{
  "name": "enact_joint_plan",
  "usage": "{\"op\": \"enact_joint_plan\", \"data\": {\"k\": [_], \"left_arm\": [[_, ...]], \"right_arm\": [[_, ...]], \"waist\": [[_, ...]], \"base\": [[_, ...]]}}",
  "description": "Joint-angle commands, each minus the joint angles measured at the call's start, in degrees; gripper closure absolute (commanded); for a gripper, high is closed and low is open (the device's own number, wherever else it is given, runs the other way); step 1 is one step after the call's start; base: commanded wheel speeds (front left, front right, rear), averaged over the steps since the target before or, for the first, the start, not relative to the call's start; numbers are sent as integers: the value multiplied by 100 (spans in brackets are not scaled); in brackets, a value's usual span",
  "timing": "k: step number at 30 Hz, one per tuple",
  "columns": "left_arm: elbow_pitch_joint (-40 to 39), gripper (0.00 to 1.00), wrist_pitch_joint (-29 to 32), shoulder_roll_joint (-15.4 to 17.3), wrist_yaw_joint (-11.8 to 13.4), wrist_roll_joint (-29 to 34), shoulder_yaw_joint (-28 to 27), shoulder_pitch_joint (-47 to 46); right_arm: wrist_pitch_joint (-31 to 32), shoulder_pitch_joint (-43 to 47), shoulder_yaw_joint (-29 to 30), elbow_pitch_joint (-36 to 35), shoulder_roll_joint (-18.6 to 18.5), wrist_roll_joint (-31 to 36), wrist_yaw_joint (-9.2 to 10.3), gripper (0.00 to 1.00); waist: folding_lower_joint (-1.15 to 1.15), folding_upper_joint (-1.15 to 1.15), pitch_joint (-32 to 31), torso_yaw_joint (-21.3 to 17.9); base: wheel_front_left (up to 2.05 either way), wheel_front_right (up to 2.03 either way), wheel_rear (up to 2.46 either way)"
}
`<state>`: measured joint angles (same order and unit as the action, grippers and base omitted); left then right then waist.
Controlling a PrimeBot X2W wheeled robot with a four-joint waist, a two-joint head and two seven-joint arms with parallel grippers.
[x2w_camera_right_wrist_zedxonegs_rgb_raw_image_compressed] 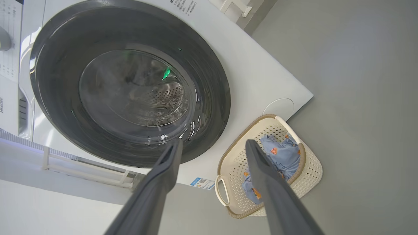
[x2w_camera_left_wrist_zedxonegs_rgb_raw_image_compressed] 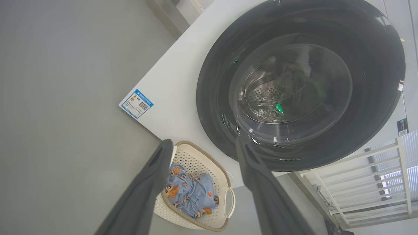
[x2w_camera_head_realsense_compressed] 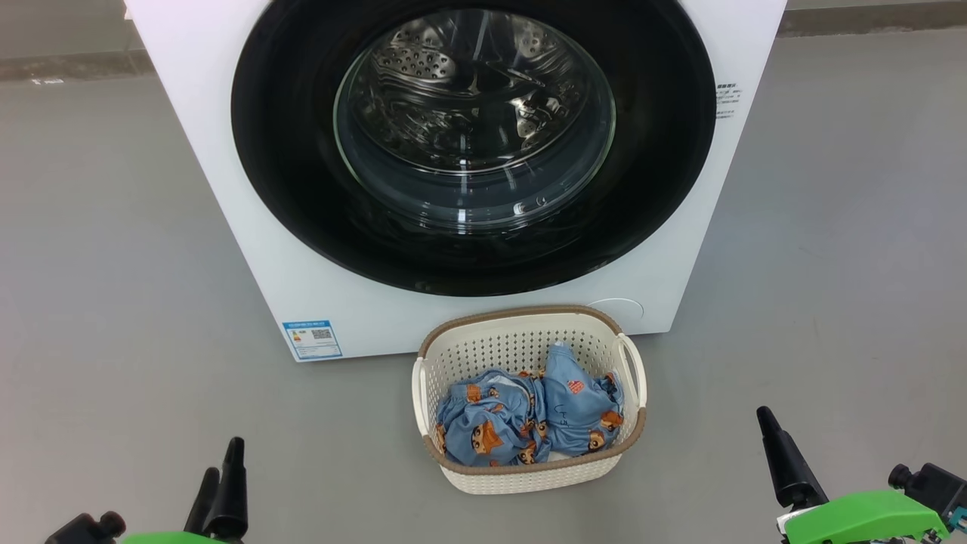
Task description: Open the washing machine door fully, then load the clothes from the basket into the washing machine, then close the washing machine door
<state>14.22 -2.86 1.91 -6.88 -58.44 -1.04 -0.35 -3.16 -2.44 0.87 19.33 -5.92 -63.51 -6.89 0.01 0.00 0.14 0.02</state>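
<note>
Laundry corner in a bare, lab-like room: white washing machine [x2w_camera_head_realsense_compressed: 363, 317] on plain grey floor [x2w_camera_head_realsense_compressed: 113, 302], basket [x2w_camera_head_realsense_compressed: 521, 344] of clothes [x2w_camera_head_realsense_compressed: 529, 419] in front, white slatted rack [x2w_camera_left_wrist_zedxonegs_rgb_raw_image_compressed: 404, 178] alongside.

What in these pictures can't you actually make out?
- Top of the door: cut off by the head view's upper edge.
- Number of clothes: they lie bunched over one another in the basket, so separate pieces cannot be counted.
- Print on the blue sticker: too small to read in any view.
- Inside of the drum: reflections on the door's glass blur it.
</note>
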Motion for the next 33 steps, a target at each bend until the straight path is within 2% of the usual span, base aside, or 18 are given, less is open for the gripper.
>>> {"op": "enact_joint_plan", "data": {"k": [1,33], "left_arm": [[-209,0,-99,109,-33,292,-72,-123],[-407,0,-644,191,-47,2628,51,-54]], "right_arm": [[-88,-261,-110,-116,-121,236,-28,0],[-624,-396,-551,43,-380,2167,-44,0]], "waist": [[0,0,-3,0],[0,0,-45,-7]], "base": [[0,0,0],[0,0,0]]}}
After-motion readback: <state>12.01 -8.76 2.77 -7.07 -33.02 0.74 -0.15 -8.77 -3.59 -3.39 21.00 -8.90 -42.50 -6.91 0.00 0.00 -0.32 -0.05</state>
